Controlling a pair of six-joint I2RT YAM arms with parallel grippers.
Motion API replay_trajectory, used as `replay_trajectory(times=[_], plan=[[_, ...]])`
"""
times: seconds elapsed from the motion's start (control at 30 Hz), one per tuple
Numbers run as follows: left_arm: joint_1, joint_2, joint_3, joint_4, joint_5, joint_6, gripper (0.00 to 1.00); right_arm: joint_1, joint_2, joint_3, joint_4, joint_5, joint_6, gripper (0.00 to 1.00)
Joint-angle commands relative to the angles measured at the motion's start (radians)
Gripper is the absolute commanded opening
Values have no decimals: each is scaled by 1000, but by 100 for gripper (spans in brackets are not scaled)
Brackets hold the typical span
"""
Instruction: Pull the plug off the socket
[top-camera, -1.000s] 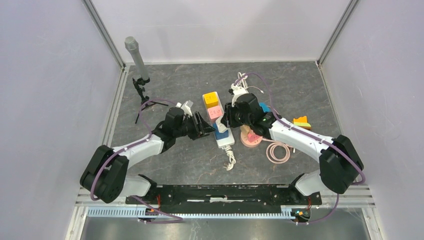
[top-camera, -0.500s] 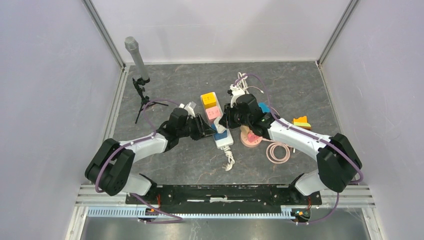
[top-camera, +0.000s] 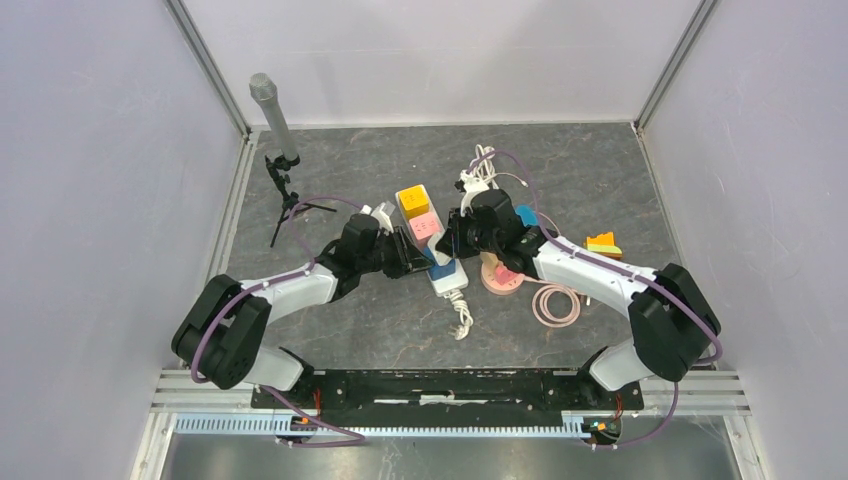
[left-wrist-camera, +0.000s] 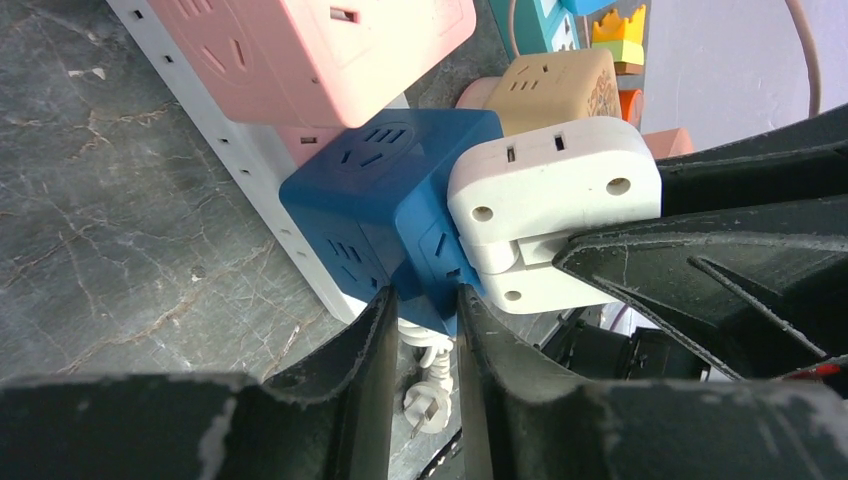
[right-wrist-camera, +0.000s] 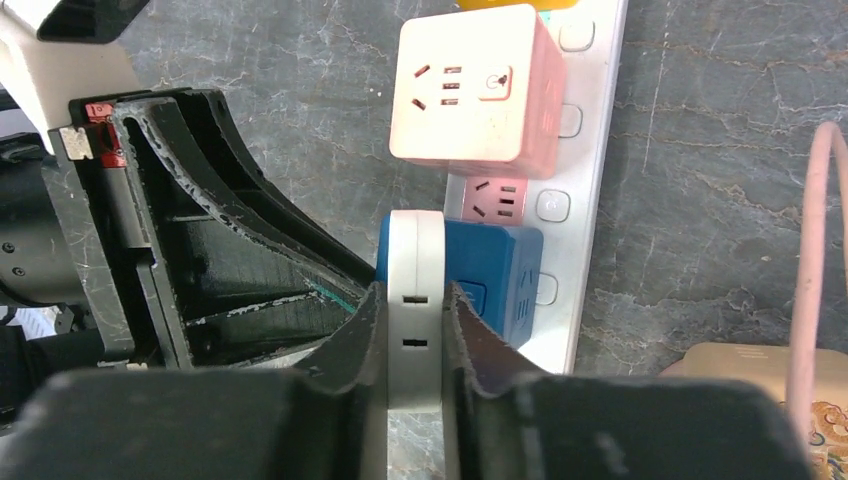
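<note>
Both end effectors meet at the middle of the worktop (top-camera: 600, 170) in the overhead view. The left end effector (top-camera: 418, 262) comes in from 8 o'clock and the right end effector (top-camera: 452, 243) from 3 o'clock, onto the blue cube (top-camera: 441, 268) on the white power strip (top-camera: 452, 283). We cannot pick out the plug itself from up here.

From the left wrist, we see the left end effector (left-wrist-camera: 425, 300) narrowed to a slim gap, pinching the lower corner of the blue cube (left-wrist-camera: 380, 200) where it sits on the power strip (left-wrist-camera: 240, 150). The white plug (left-wrist-camera: 555, 190) lies at 3 o'clock of the cube, flush against its side.

From the right wrist, the right end effector (right-wrist-camera: 415, 300) is clamped on the white plug (right-wrist-camera: 415, 250), a finger on each flat face. The blue cube (right-wrist-camera: 495, 275) touches it at 3 o'clock, and a pink cube (right-wrist-camera: 470, 85) sits at 12 o'clock.

We judge both grips made and the plug not yet out. The pull itself is what is left, with the left side bracing the cube.
</note>
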Motion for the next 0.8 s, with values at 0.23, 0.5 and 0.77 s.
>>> replay_trajectory(times=[0.23, 0.5, 0.77], plan=[[-2, 37, -5, -182, -182, 51, 29, -5, -59, -26, 92, -4, 64, 0], [-2, 48, -10, -212, -206, 46, 29, -22, -119, -76, 225, -87, 135, 0], [-2, 52, -1, -224, -203, 52, 29, -26, -210, -84, 294, -94, 144, 0]])
